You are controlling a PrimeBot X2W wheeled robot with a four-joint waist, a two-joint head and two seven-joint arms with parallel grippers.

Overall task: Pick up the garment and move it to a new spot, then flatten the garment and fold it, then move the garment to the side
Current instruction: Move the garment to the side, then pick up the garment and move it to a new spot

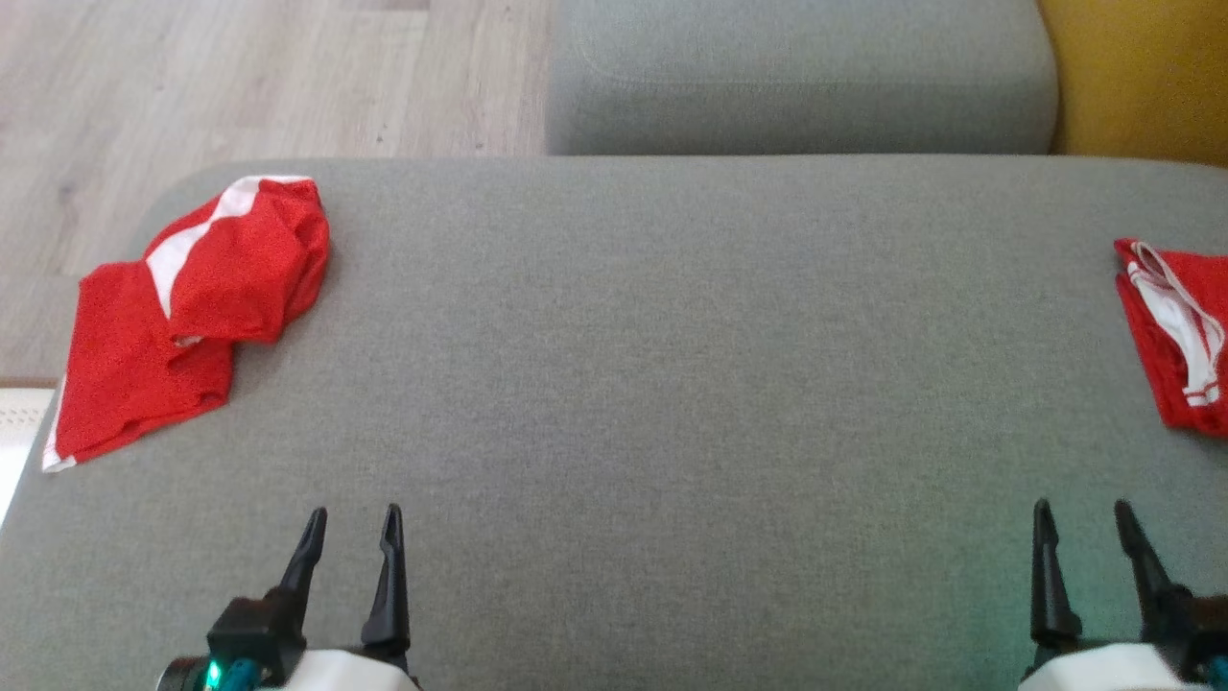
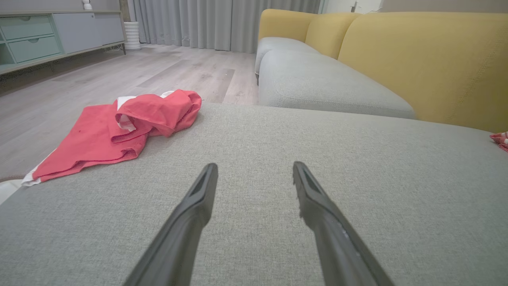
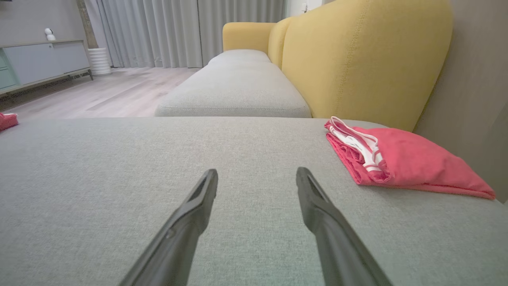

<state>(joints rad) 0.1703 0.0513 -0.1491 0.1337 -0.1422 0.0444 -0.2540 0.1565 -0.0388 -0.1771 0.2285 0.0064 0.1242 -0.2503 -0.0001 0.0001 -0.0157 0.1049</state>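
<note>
Our left hand [image 1: 354,512] and right hand [image 1: 1081,505] are both empty, fingers spread apart.
We see them well apart at the near edge of the grey cushion [image 1: 672,365], neither touching cloth. The garment [image 1: 206,288] lies crumpled at the cushion's far left corner, its edge reaching over the side. A folded jersey [image 1: 1175,336] sits at the right edge, beside the yellow backrest [image 3: 357,59].

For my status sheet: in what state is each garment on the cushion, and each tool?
Left garment: crumpled, not folded.
Right garment: folded, lying flat.
Left tool: open, holding nothing.
Right tool: open, holding nothing.
</note>
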